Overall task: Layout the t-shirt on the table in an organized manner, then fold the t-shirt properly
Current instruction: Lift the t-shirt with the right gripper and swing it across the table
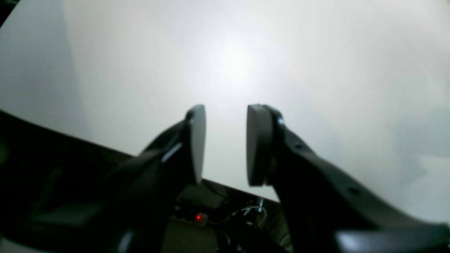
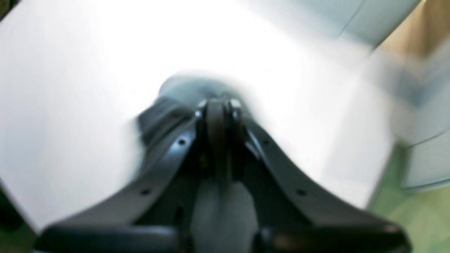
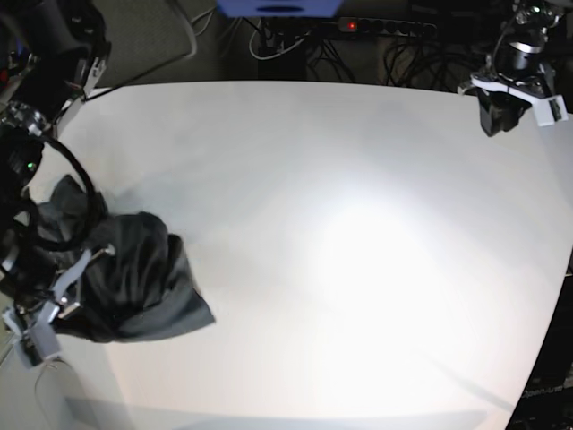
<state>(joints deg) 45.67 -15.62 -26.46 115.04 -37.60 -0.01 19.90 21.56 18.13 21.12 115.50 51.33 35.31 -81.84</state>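
Observation:
The dark charcoal t-shirt (image 3: 143,287) hangs partly lifted from my right gripper near the left edge of the white table (image 3: 358,224). My right gripper (image 3: 82,267) sits at the t-shirt's left side. In the blurred right wrist view its fingers (image 2: 233,105) are pressed together, and a dark fold of the t-shirt (image 2: 158,117) is pinched between them. My left gripper (image 1: 225,144) hangs over bare table (image 1: 246,52) with its two pads apart and nothing between them. In the base view it is at the table's far right corner (image 3: 501,116).
Cables and a power strip (image 3: 385,27) lie on the floor beyond the table's far edge. The table's right edge (image 3: 560,269) curves away at the frame's right side. The right arm's links and a black cable loop (image 3: 63,197) crowd the left edge next to the t-shirt.

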